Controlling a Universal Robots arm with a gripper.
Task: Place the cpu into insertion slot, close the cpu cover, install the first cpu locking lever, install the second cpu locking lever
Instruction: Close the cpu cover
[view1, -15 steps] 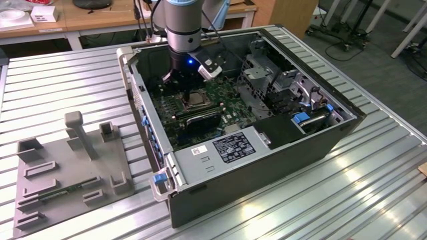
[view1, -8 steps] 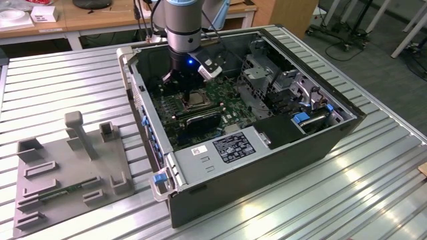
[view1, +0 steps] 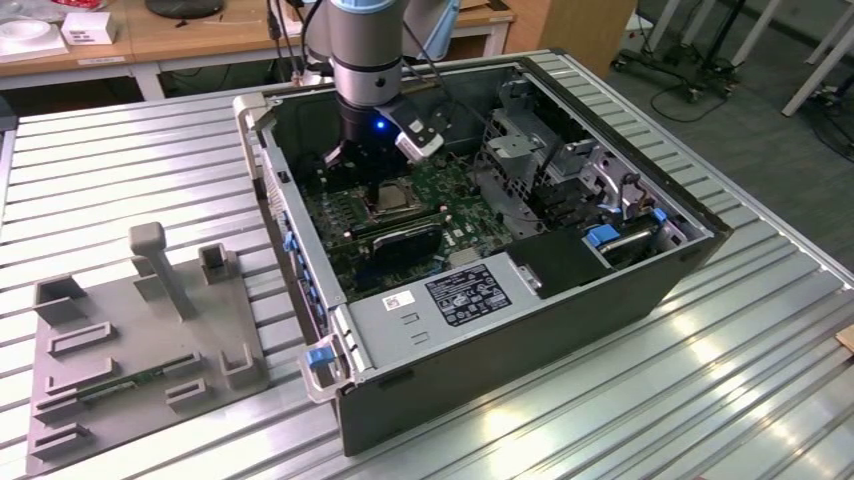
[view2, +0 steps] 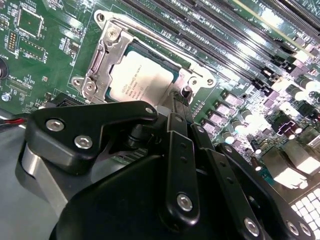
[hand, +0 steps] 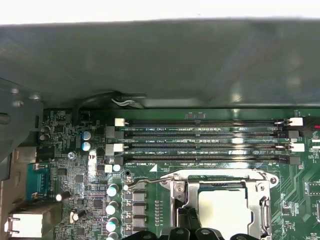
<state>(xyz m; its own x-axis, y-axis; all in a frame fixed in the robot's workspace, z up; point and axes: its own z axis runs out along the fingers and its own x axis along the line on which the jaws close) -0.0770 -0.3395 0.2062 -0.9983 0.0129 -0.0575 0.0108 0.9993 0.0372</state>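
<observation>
**Jaws poised at the covered cpu**

The cpu (view2: 142, 80) is sitting in the slot (view1: 390, 200), with the cover (view2: 102, 65) lying down over it. The jaws are clenching together, grasping nothing, just beside the cover's edge. A wire lever (hand: 150, 181) is lying alongside.

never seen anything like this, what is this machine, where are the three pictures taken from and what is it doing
One robot arm with a gripper reaches into an open computer case lying on a slatted metal table. The exterior view looks on from off the arm; both wrist views ride on the arm and look at the motherboard. The cpu already sits in the insertion slot, with the cpu cover down around it. The gripper is at the socket's edge; whether it holds anything is unclear. A grey fixture plate lies on the exterior view's left.
</observation>
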